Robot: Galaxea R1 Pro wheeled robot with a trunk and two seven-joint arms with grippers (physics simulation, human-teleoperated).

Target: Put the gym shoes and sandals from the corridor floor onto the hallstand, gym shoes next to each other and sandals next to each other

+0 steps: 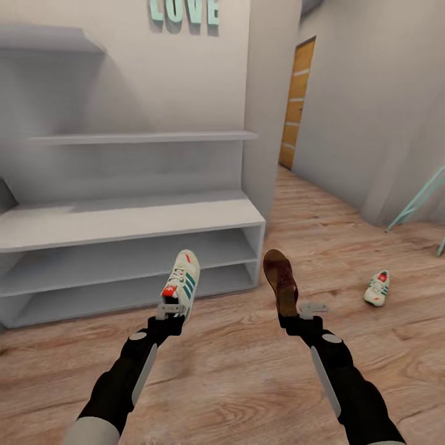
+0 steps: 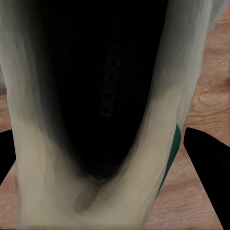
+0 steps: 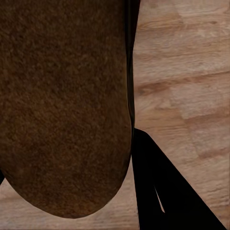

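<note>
The robot stands before the hallstand (image 1: 133, 219) with one shoe in each arm. The left gripper (image 1: 172, 311) is closed on the heel of a white gym shoe (image 1: 183, 281), whose toe points up and away toward 12 o'clock. The left wrist view looks straight into the dark opening of this shoe (image 2: 103, 105). The right gripper (image 1: 295, 314) holds a brown sandal (image 1: 280, 279) by its heel end, also with the toe away from the robot. In the right wrist view the brown sole surface (image 3: 62, 105) covers much of the picture, and one dark finger (image 3: 163, 191) lies beside it.

The second gym shoe (image 1: 376, 288) lies on the corridor floor (image 1: 247, 371) at about 1 o'clock from the robot, well apart from the rack. The second sandal I cannot find.

I judge that the step now is to bring both shoes onto the rack. To do it well, the robot should come nearer, because the bench is beyond the shoes. It should set the gym shoe flat on the top surface and leave free space beside it for its partner. The sandal should go apart from it, also with room for its pair. A tilted release could let a shoe slide to the floor.
</note>
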